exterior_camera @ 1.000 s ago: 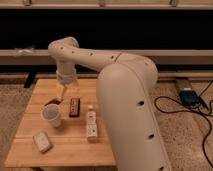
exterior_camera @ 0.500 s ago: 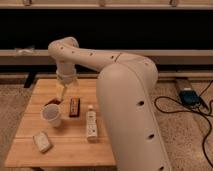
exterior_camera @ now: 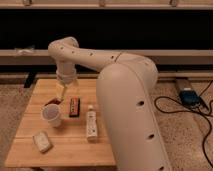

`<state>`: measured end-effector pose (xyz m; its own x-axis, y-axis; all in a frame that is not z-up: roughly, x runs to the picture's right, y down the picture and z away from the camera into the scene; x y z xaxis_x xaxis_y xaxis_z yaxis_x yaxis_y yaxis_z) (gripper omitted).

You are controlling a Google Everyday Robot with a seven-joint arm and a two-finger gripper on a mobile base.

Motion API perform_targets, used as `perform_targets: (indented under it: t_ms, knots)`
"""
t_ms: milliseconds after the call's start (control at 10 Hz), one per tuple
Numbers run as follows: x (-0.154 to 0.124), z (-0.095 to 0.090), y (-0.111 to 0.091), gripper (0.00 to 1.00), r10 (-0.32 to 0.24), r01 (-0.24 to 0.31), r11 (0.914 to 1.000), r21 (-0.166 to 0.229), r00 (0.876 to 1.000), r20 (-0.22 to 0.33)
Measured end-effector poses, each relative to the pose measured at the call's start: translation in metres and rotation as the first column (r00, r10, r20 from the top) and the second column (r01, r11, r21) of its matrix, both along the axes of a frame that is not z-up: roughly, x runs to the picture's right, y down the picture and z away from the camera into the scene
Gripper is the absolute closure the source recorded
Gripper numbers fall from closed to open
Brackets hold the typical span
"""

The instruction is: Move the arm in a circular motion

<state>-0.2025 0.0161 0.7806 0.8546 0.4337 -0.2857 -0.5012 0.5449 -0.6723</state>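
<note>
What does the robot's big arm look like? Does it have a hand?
The arm is creamy white, made of fat, rounded tubes joined like elbows, dotted with small dark holes. It gets thinner toward the end, where a small yellowish gripper hangs over the wooden table, close to a white cup.

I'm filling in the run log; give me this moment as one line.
arm: cream-white tubular robot arm reaching over light wooden table | hand: yellowish, pointing down near white cup
</note>
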Motion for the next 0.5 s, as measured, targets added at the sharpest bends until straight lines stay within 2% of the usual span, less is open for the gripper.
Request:
perform_targets:
  t_ms: [100,300,500]
  knots:
    - [0.001,0.001,-0.001,0.20,0.001,-0.001,1.0000,0.002,1.000,-0.003]
    - [0.012,0.011,-0.009,0.20,0.018,-0.017,0.9998,0.006,0.999,-0.043]
    - [0.027,0.031,-0.031,0.20,0.028,-0.027,0.9995,0.016,0.997,-0.077]
